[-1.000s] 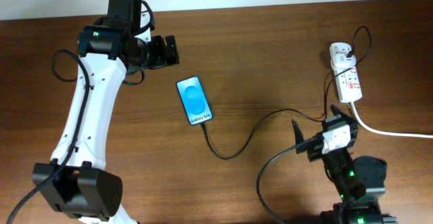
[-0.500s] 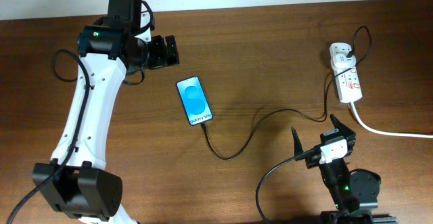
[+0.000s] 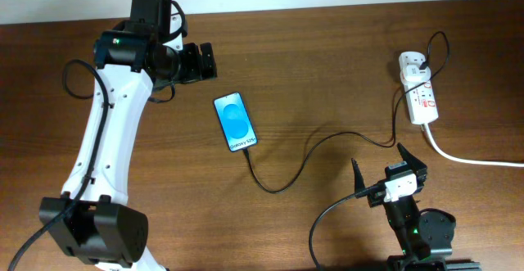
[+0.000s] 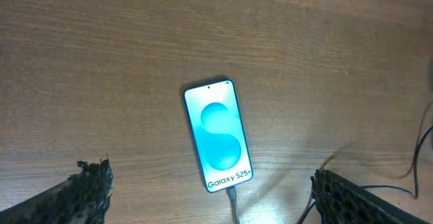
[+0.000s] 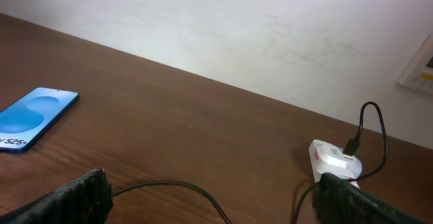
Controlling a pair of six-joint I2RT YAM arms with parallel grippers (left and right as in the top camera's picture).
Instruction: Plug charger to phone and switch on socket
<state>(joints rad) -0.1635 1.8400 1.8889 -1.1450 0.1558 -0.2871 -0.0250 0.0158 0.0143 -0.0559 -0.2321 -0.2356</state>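
Overhead view, and the phone (image 3: pixel 235 123) lies flat on the brown table (image 3: pixel 327 58), blue screen up, black lettering at its lower end. The charger (image 3: pixel 282 181) meets that lower edge, and its thin black cable loops away from the phone toward the socket (image 3: pixel 420 97). The socket sits well off to the phone's right, close to the table's far edge, with its thick white cord trailing off. A black plug sits in the socket's far end. Whether the red switches are on, I cannot tell. Left tool (image 3: pixel 200 60) hangs just beyond the phone's top end, jaws spread wide, nothing between them. The left wrist view shows its fingers (image 4: pixel 88 183) either side of the phone and apart from it. Right tool (image 3: pixel 383 169) sits well right of the phone, nearer than the socket, jaws splayed wide too and holding nothing, the cable passing near it
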